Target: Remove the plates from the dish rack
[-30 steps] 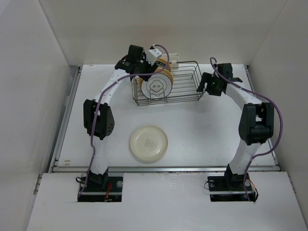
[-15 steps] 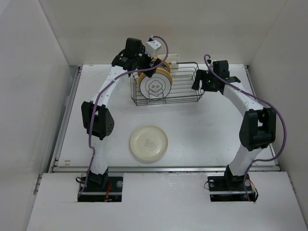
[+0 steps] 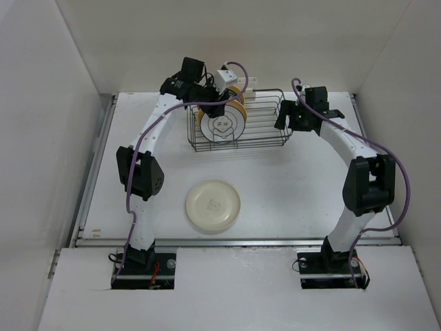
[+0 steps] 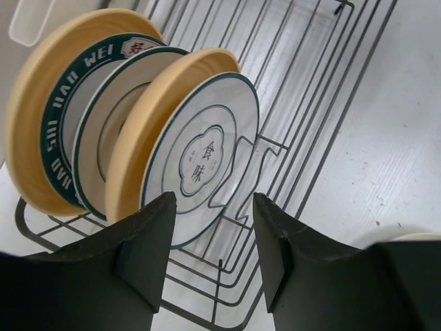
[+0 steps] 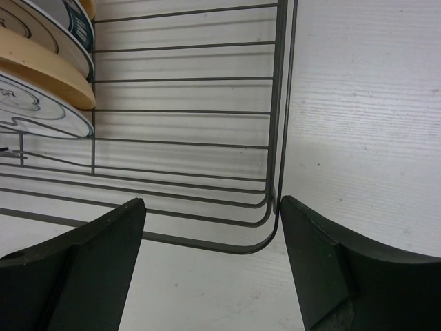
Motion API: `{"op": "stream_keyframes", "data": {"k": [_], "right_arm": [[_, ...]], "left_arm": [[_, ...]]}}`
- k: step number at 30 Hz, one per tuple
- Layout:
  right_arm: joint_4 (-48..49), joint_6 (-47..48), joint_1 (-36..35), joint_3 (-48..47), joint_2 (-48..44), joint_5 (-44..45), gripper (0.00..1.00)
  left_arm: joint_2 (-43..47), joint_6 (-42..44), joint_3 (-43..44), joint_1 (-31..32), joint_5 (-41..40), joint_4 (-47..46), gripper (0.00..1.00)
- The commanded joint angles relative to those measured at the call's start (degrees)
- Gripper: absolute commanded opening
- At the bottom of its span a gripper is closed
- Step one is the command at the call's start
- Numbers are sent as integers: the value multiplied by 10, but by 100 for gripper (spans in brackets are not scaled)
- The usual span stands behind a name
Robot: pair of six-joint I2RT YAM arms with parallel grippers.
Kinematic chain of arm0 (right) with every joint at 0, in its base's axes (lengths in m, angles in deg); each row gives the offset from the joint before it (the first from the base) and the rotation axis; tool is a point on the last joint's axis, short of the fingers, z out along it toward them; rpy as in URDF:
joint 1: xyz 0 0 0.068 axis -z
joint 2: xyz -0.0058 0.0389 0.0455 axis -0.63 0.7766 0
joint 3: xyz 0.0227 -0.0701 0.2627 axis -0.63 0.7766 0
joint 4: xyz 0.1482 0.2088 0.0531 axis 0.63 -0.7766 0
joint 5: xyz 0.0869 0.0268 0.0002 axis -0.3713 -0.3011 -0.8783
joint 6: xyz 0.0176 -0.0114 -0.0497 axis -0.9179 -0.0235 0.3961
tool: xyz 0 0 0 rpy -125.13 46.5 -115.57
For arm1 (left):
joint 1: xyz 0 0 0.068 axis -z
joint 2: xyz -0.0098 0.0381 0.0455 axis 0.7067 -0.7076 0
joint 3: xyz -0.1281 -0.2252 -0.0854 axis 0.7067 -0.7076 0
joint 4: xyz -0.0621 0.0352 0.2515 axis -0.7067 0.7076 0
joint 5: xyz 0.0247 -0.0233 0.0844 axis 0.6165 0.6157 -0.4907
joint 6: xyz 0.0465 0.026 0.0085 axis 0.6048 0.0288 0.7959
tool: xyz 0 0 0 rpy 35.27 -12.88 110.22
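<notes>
Nearest the arm bases, the cream plate (image 3: 213, 205) lies flat, face up, on the table (image 3: 296, 186), well apart from the dish rack (image 3: 265, 124). The rack stands farther back, long side across the table.

Several plates stand on edge in the rack's left part. At the front is a white plate with thin dark rim (image 4: 207, 155), and a yellow-orange plate (image 4: 155, 117) is close behind it. Farther back stands a plate with a broad dark-green lettered band (image 4: 58, 131). The rack's right part holds only bare wire.

The left end effector (image 4: 212, 207) hangs over the standing plates with its fingers apart. The front plate's lower edge shows in the gap, and no grip is evident.

The right end effector (image 5: 212, 203) sits at the rack's right end, spread wide and straddling the end wire, holding nothing.

A small white block (image 3: 249, 82) sits on the far long side.
</notes>
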Motion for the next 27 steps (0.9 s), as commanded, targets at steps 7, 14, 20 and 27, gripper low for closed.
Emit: {"op": "stream_keyframes", "data": {"k": [7,14,20,27], "right_arm": [[20,5,-1,-7,11,-35,84],[20,5,-1,-2,11,-40,84],[10,10,-1,-2,11,-40,84],[-2,10,-1,-2,11,-40,84]], "left_arm": [[-1,-5,20,10,-62,-41,60],[-27,9,20,27,-137,-52,64],[-32,16,25,27,-123,-37,64],[-32,16,20,32,-157,-71,70]]}}
